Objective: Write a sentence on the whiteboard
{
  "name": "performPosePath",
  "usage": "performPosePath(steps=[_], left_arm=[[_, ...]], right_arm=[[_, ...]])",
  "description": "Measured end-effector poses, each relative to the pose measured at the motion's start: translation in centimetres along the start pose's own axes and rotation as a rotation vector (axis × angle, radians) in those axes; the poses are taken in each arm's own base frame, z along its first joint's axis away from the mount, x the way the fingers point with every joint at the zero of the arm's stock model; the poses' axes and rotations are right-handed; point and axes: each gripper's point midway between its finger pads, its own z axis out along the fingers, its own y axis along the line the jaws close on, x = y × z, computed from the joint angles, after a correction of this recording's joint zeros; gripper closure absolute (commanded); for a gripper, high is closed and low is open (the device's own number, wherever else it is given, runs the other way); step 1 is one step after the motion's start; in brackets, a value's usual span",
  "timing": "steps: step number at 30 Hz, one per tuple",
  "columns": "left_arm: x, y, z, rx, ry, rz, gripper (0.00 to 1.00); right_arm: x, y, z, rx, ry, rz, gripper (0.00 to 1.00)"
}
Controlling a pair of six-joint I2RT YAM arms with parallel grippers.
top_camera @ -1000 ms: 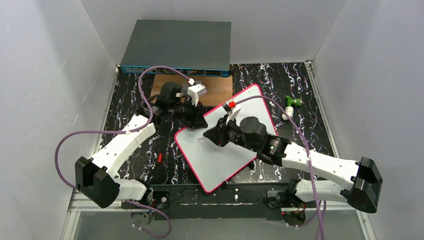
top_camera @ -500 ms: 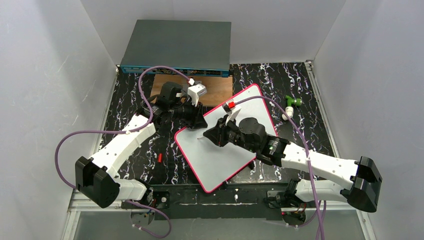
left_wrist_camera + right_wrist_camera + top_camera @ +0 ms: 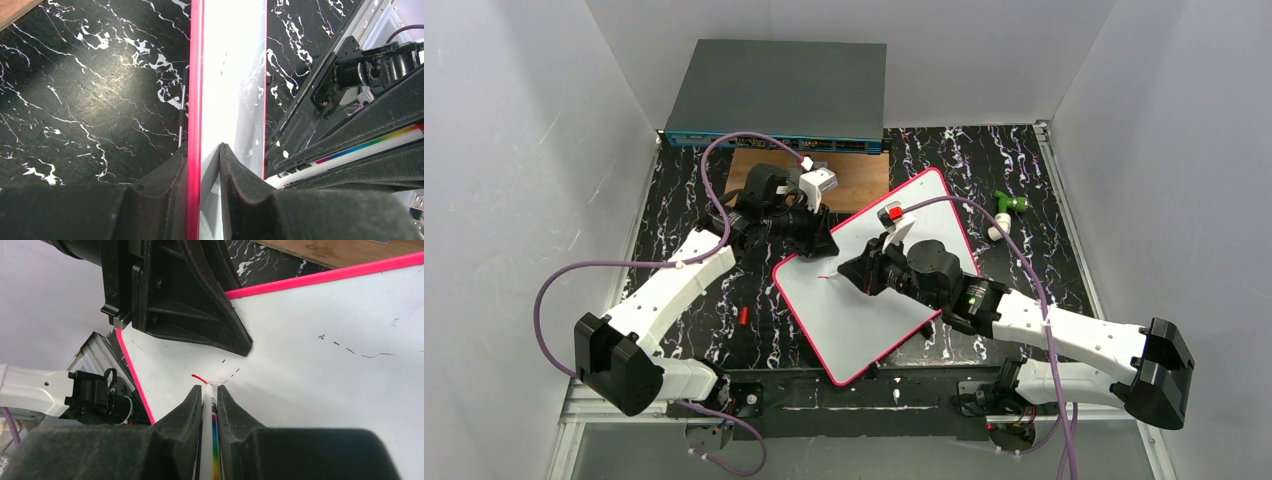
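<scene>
Left hand (image 3: 204, 156) clamped on the whiteboard (image 3: 856, 322) rim, right hand (image 3: 209, 389) gripping a marker (image 3: 207, 450) (tip on red stroke (image 3: 198, 377)).

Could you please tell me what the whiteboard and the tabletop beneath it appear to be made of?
The whiteboard looks like a glossy coated panel with a pink-red, plastic-looking rim: it shows reflections and faint pen marks. The tabletop looks like black marble-patterned laminate or stone, smooth with white veins; I cannot tell which.

Robotics lab cell, white encl. walls (image 3: 524, 150), blk marbled tabletop (image 3: 1024, 160), grey network switch (image 3: 779, 90)
</scene>
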Motion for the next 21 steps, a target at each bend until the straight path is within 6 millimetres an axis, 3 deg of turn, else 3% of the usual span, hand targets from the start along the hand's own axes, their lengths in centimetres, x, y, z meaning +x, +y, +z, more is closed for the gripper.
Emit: performPosePath(steps=[13, 21], left_arm=[[0.03, 0.01, 0.00, 0.000, 0.001, -0.001, 1.00], [0.03, -0.02, -0.01, 0.000, 0.001, 0.000, 1.00]], right_arm=[[0.66, -0.93, -0.84, 0.032, 0.012, 0.000, 0.99], [-0.29, -0.04, -0.96, 0.005, 0.002, 0.000, 0.99]])
